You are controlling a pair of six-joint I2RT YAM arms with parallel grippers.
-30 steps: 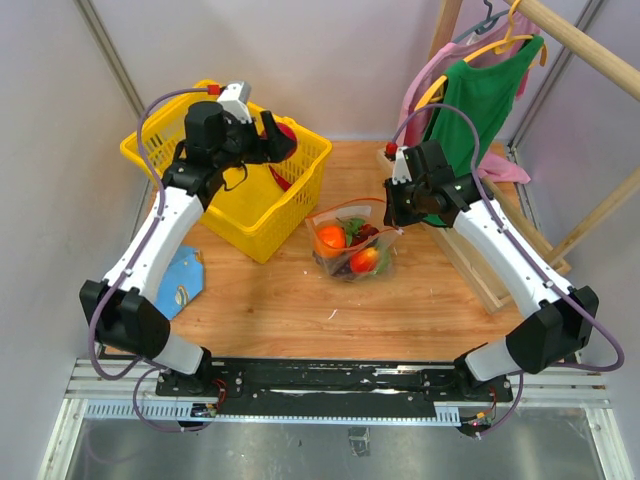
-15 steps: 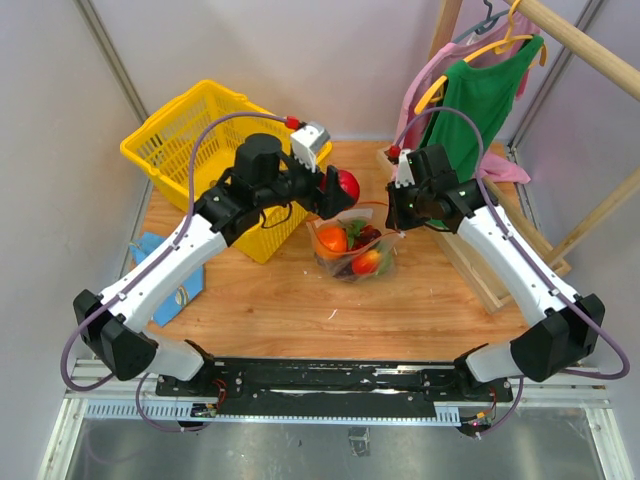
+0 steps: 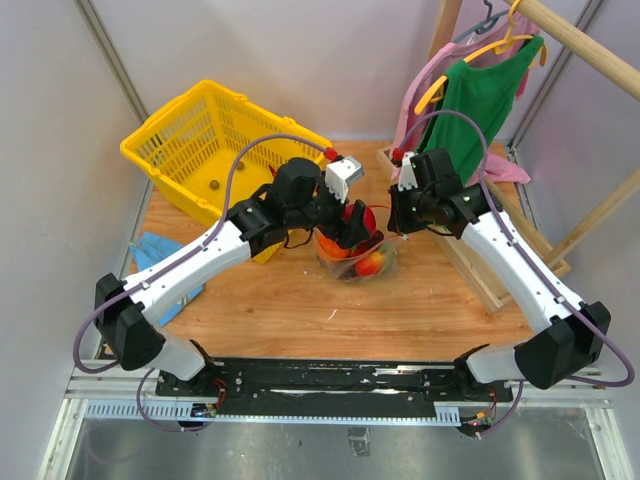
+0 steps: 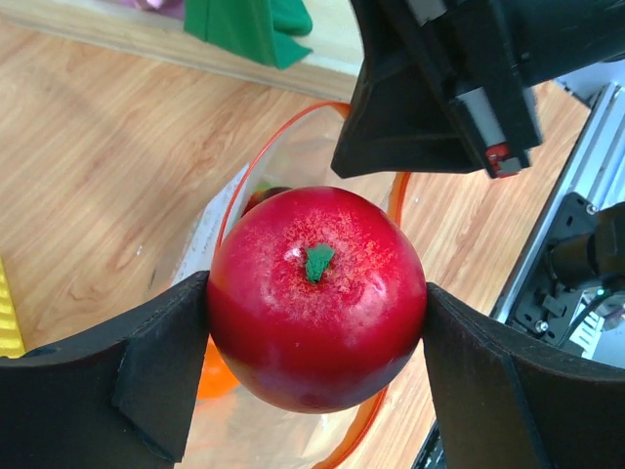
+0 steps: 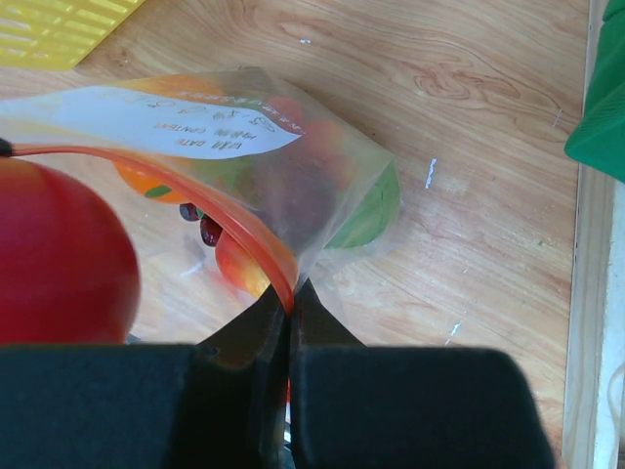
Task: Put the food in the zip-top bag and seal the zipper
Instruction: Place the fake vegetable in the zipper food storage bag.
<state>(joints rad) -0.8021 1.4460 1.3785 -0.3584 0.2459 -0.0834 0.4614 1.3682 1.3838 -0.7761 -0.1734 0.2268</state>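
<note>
My left gripper (image 4: 317,322) is shut on a red round fruit (image 4: 317,293) with a green stem mark, held just above the zip-top bag's open mouth (image 3: 365,262). The red-orange zipper (image 4: 283,137) curves around behind the fruit. My right gripper (image 5: 289,303) is shut on the zipper (image 5: 225,220) at the bag's right end, holding the mouth up. Through the clear bag (image 5: 322,186) with its white label (image 5: 166,122) I see an orange (image 3: 333,247), a red-yellow fruit (image 3: 370,263), dark grapes (image 5: 200,227) and a green piece (image 5: 366,210).
A yellow mesh basket (image 3: 200,130) stands at the back left. A blue cloth (image 3: 165,270) lies at the table's left edge. A wooden frame (image 3: 480,260) runs along the right side, with a green garment (image 3: 480,100) hanging above it.
My left arm has swung right from the yellow basket, carrying the red fruit to just over the bag's mouth. The right gripper has kept its hold on the zipper.
</note>
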